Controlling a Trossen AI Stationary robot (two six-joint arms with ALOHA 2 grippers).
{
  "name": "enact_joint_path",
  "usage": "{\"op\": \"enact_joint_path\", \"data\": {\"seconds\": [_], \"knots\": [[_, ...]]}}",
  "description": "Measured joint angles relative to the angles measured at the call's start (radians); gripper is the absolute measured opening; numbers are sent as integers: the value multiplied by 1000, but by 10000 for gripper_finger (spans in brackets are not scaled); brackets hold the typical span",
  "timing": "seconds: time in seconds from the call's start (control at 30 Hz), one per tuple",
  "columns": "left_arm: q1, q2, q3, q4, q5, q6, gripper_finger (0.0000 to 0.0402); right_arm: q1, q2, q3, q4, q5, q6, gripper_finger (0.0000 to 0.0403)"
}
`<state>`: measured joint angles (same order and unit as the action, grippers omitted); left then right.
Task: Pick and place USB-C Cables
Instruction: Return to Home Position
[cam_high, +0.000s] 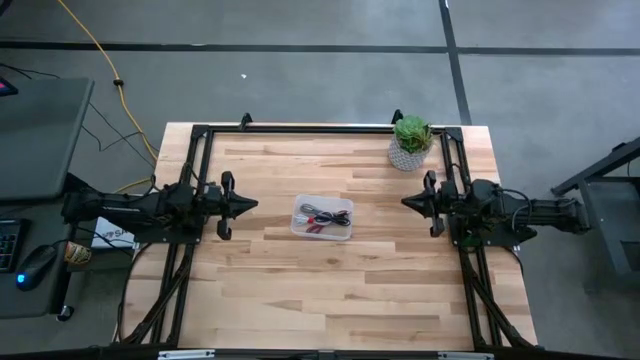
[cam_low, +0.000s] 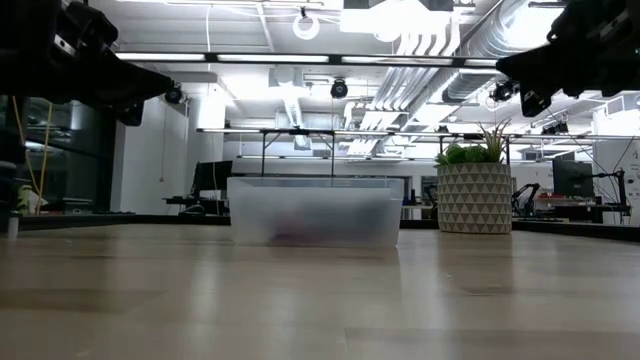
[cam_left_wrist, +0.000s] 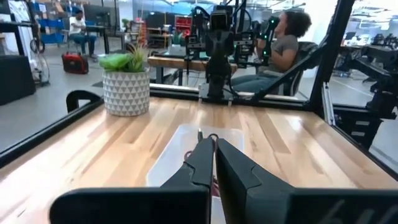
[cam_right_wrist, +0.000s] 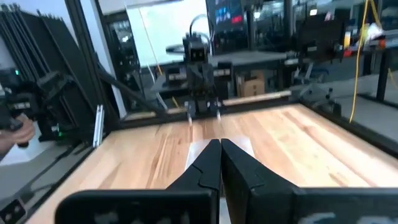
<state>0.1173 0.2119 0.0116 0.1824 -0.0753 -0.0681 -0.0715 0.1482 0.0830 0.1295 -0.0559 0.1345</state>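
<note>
Thin cables (cam_high: 322, 219) coiled in the clear bin (cam_high: 345, 203)
My left claw (cam_high: 252, 204) and right claw (cam_high: 405, 202), both pressed together, hover either side above the pale plank table (cam_high: 300, 290).

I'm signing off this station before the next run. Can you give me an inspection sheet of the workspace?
Surface: wooden table, bare apart from a bin and a plant.
Job's things: USB-C cables lie together inside the clear bin at mid-table; none seen outside it.
Clutter: potted plant near the back edge, on the right arm's side.
Grippers: left gripper shut and empty, raised to the bin's left; right gripper shut and empty, raised to its right.
Cables: yellow cord on the floor, off the table.
Surroundings: a seated person beyond the table; a desk beside the left arm.
</note>
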Motion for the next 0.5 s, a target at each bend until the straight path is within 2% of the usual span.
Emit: {"op": "enact_joint_path", "data": {"seconds": [0.23, 0.5], "knots": [[0, 0, 0, -14, 0, 10, 0, 0, 0, 0, -85, -1, 5, 0], [0, 0, 0, -67, 0, 6, 0, 0, -1, -26, -55, -1, -12, 0]]}}
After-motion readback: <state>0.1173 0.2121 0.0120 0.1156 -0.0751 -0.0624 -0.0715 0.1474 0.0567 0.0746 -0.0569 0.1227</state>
